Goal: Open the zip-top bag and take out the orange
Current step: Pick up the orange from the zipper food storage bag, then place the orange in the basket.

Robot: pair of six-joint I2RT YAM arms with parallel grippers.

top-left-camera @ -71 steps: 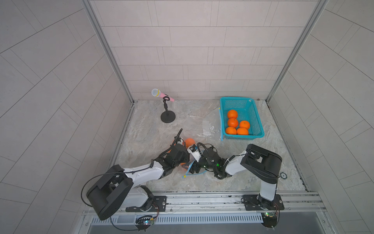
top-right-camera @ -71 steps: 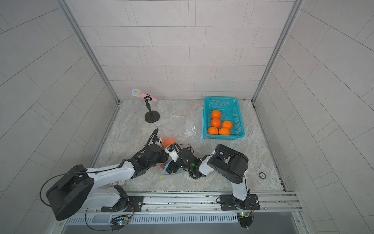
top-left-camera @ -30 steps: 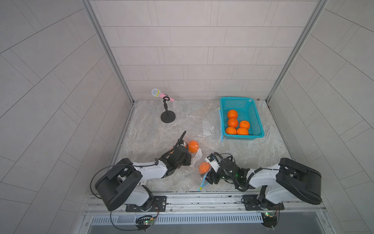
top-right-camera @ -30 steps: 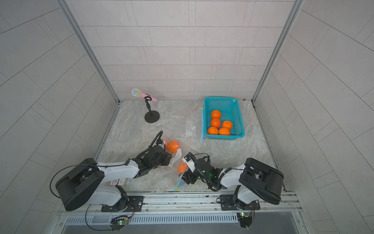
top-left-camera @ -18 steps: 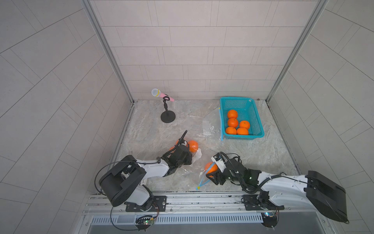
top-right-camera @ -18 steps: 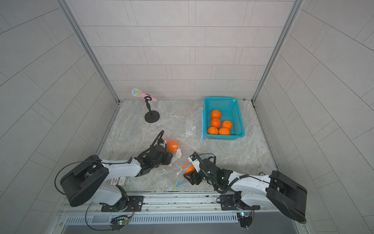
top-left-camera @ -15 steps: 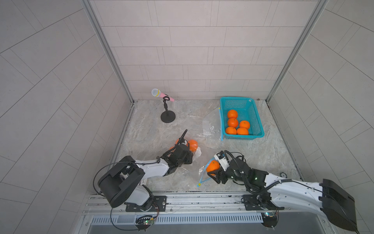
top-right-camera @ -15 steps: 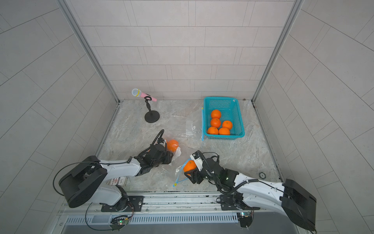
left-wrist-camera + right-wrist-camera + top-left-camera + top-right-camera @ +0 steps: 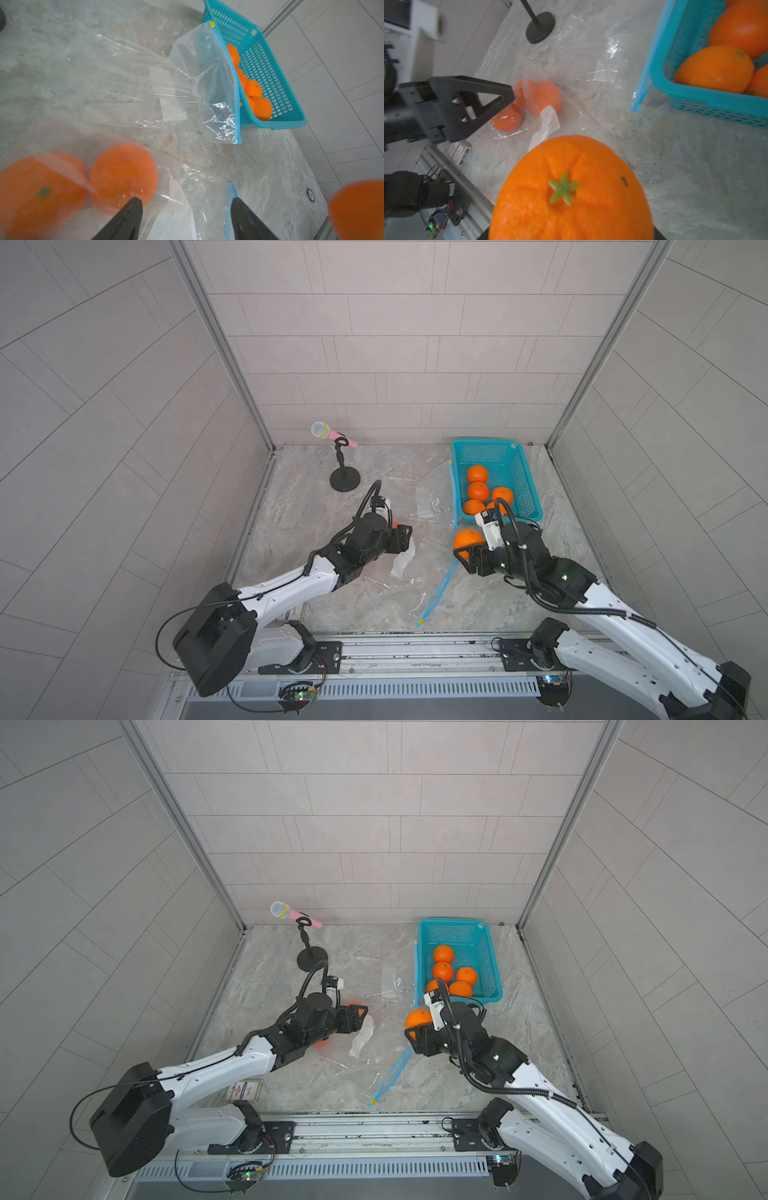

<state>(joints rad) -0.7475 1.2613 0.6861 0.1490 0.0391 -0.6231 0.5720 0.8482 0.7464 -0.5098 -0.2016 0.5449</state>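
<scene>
Right wrist | orange (image 9: 571, 187): round, dimpled peel | zip-top bag (image 9: 546, 122): clear crinkled film

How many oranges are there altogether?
9: five in the blue basket, one orange gripped by the right claw, three inside the clear bag beside the left claw. Others could be hidden under the arms.

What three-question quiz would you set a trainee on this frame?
1. True or false: the right end effector holds an orange.
2. The filled zip-top bag lies: A in the basket; B on the table by the left end effector; C on the microphone stand.
3. Fill in: the left end effector's jaws stand ___.
Key: 1 true; 2 B; 3 open.
</scene>
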